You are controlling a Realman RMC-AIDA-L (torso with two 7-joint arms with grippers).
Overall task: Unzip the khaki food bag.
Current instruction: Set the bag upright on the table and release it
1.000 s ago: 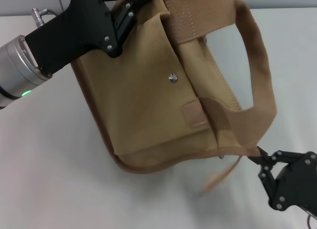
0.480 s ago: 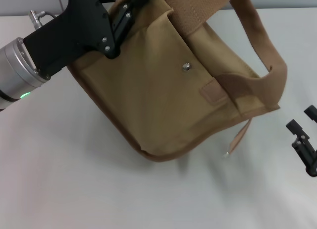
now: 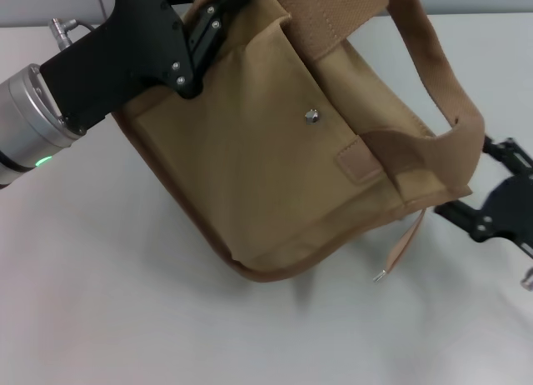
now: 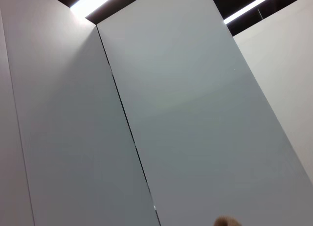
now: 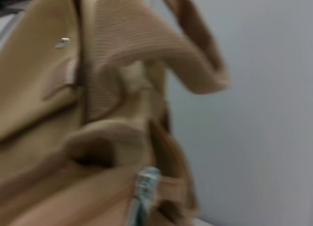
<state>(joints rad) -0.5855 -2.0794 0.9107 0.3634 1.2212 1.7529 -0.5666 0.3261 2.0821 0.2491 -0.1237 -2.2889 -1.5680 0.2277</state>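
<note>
Head view: left gripper clamps the boxy tan canvas food bag, tilted above the white table (silver snap showing); right gripper spread beside its handle. Left wrist: grey wall panels. Right wrist: bag close, silver zipper pull.

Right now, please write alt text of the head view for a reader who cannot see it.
A tan canvas bag is held tilted above a white table by the left gripper at its top corner. The right gripper, jaws open, sits beside the bag's handle.
</note>
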